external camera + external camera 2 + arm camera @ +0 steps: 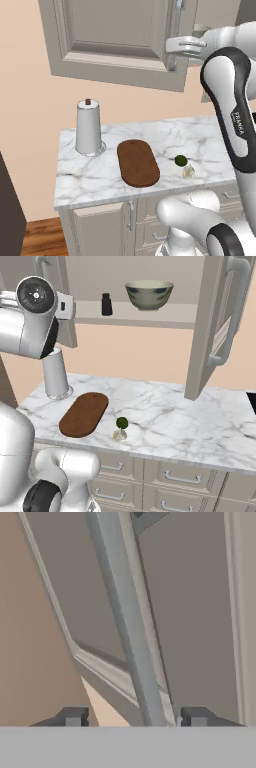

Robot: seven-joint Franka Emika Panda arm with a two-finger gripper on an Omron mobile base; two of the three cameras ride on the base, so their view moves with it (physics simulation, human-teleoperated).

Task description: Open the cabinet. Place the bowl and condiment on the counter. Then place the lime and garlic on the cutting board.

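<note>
On the counter point(200, 421), nearest the base, the garlic point(119, 434) lies just beside the lime point(122, 422), both a short way to the right of the cutting board point(84, 414) and apart from it. Farther back at the left end stands a white paper-towel roll point(88, 127) on its holder. Above, the cabinet point(117, 37) has both doors swung outward; on the exposed shelf the condiment point(106, 304) stands upright to the left of the bowl point(149, 294), the two well apart. The gripper point(135, 717) is raised to the left door's bar handle point(127, 622). In the hand view the handle runs between the two fingertips point(75, 716), which stand apart on either side of it; whether the pads actually press the bar cannot be told, as the contact region lies at the frame's lower edge.
</note>
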